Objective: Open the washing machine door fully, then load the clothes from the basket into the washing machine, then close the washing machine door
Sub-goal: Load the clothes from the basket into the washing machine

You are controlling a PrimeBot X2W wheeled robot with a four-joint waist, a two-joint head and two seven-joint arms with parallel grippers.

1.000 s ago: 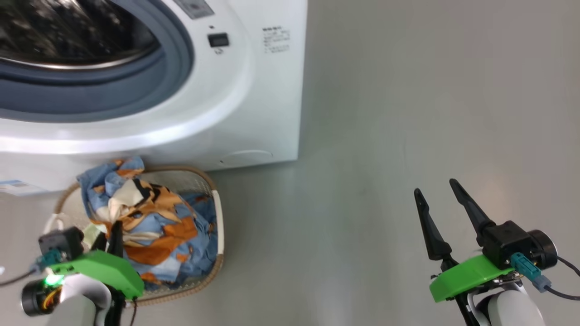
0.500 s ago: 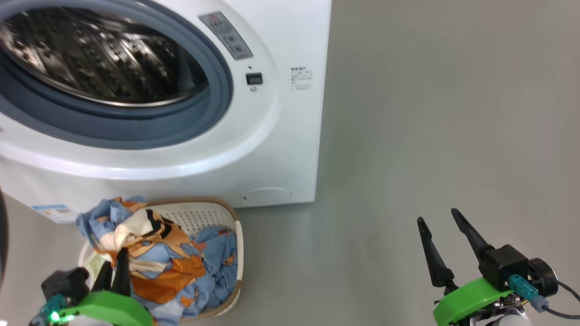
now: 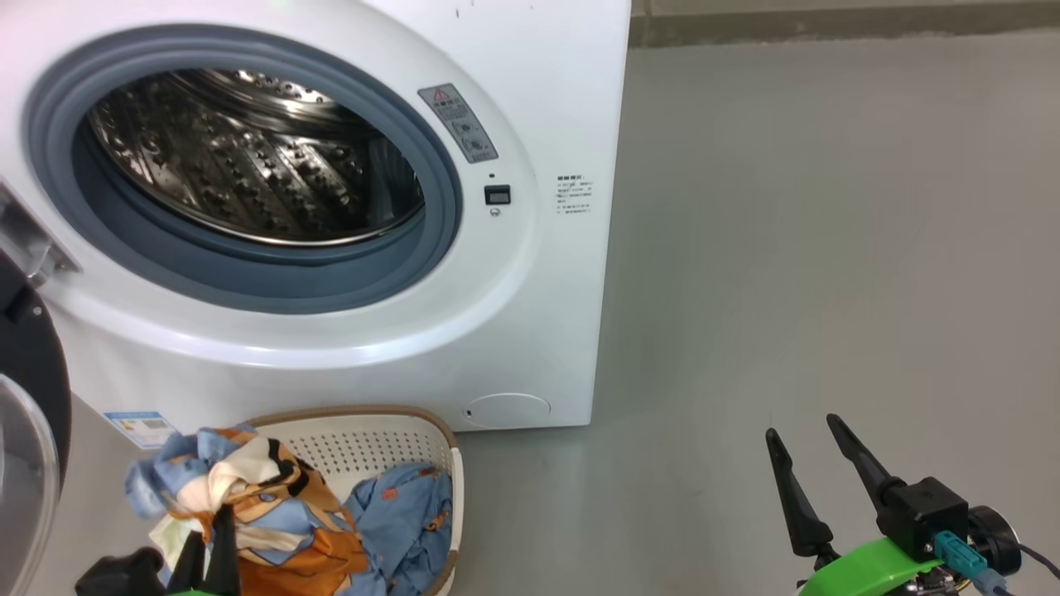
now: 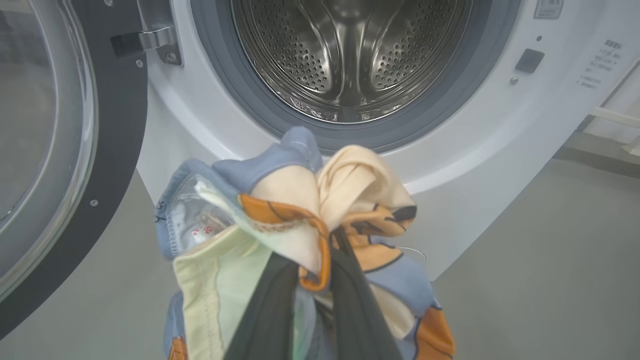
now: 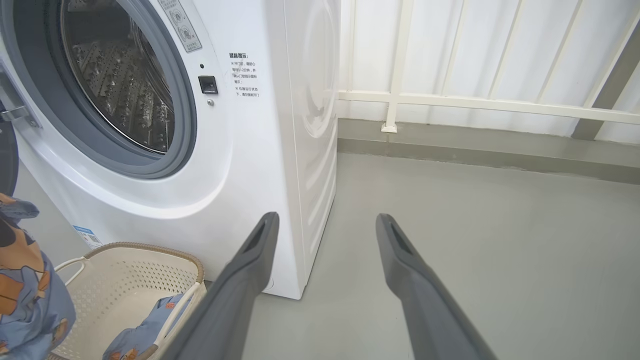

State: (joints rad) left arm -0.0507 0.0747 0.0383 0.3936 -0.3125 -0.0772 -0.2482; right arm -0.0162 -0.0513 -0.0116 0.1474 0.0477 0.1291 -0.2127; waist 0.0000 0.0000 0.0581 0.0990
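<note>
One bundle of clothes (image 4: 300, 200) hangs pinched in the left gripper (image 4: 317, 255) before the machine (image 4: 450, 150); right gripper (image 3: 802, 426) spread wide.

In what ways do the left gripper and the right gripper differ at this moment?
The left gripper is shut on a bunch of the clothes; the right gripper is open and empty. The left gripper faces the drum of the washing machine; the right gripper is over bare floor beside it. Both have two long dark fingers.
</note>
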